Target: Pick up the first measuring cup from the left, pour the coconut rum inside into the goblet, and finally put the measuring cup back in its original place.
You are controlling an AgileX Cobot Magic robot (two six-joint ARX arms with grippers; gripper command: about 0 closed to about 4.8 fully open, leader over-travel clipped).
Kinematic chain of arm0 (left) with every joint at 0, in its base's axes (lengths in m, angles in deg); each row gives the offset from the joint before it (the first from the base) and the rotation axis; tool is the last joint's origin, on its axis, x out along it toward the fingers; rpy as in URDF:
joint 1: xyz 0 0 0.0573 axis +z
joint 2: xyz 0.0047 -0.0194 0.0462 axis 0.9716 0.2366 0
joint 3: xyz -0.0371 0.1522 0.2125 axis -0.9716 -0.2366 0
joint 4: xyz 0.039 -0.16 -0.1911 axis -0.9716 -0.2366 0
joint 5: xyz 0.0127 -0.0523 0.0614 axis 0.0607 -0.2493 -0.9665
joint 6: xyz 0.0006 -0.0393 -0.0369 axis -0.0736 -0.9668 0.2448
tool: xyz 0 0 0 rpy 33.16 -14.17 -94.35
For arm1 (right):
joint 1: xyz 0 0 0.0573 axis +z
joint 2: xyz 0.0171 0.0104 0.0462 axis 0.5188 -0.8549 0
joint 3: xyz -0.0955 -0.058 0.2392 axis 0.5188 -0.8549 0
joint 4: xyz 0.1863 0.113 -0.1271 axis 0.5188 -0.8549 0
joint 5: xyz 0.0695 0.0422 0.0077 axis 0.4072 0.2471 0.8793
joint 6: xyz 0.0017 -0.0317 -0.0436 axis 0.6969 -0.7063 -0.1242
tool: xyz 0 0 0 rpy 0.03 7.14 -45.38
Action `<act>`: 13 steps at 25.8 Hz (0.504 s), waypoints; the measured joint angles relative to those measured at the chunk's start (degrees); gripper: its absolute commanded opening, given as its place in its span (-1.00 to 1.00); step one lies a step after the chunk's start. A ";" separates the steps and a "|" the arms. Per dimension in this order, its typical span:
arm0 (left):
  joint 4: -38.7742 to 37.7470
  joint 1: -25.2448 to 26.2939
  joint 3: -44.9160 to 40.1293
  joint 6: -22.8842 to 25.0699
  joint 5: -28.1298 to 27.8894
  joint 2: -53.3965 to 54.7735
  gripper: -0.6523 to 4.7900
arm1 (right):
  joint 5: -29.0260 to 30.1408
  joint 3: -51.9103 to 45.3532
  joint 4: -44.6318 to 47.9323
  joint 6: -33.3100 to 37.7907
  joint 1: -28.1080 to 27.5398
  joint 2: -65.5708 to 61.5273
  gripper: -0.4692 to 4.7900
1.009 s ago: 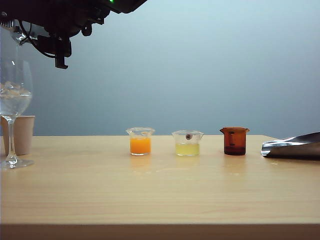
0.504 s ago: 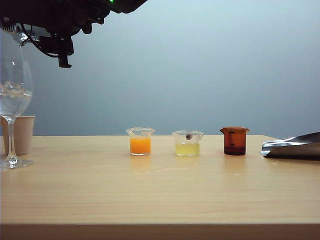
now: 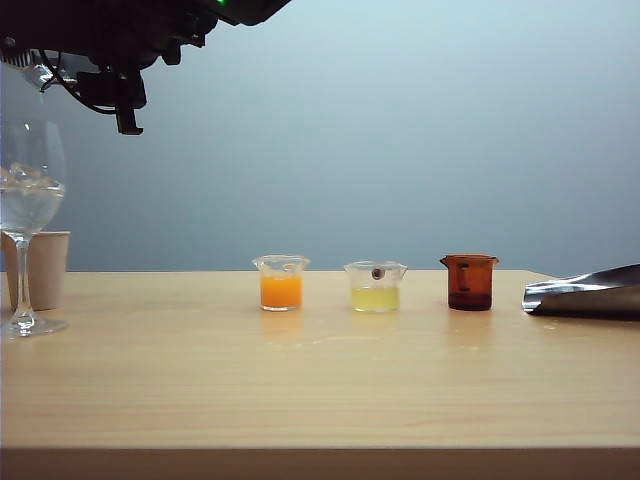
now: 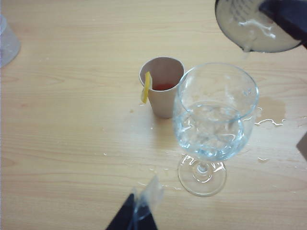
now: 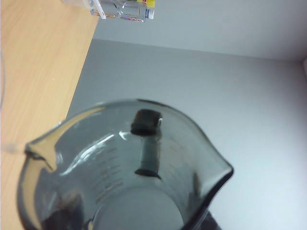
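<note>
The smoky grey measuring cup (image 4: 254, 24) hangs tipped, spout down, just above the goblet's (image 4: 213, 120) rim, and a drop clings to the spout. My right gripper (image 5: 139, 221) is shut on the measuring cup (image 5: 129, 167), whose inside looks nearly drained. In the goblet (image 3: 30, 200), clear coconut rum (image 4: 211, 136) lies around ice cubes. The right arm (image 3: 120, 40) reaches across to the upper left of the exterior view. My left gripper (image 4: 134, 218) hovers over the table near the goblet's foot, its dark fingers together and holding nothing.
A beige paper cup (image 4: 163, 86) stands close behind the goblet. Spilled drops (image 4: 268, 117) wet the table beside the goblet. An orange cup (image 3: 281, 283), a pale yellow cup (image 3: 375, 287) and an amber cup (image 3: 469, 282) stand in a row. Something silvery (image 3: 585, 293) lies at the right edge.
The right wrist has rolled a little, and the hanging part of the arm has stayed at about the same height over the goblet. The cups and goblet on the table have not moved.
</note>
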State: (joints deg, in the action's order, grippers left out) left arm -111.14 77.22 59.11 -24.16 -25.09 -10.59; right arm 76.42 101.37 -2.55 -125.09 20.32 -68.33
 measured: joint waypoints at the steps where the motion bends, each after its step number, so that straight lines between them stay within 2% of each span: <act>1: 0.00 0.00 0.00 0.00 0.00 0.00 -0.74 | -0.02 0.00 0.00 0.44 0.00 0.00 -0.19; 5: 0.00 0.00 0.00 0.00 0.00 0.00 -0.74 | -0.11 0.00 -0.02 5.97 -0.02 0.00 -0.19; 11: 0.00 0.00 0.00 0.02 0.00 0.00 -0.75 | -3.98 0.00 0.02 23.30 -1.18 0.00 -0.19; 13: 0.00 0.00 0.00 0.00 0.00 0.00 -0.75 | -9.88 0.02 0.48 38.29 -1.62 0.00 -0.17</act>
State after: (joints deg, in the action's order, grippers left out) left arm -111.14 77.22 59.11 -24.16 -25.09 -10.59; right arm 66.54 101.39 -2.07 -86.80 18.70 -68.33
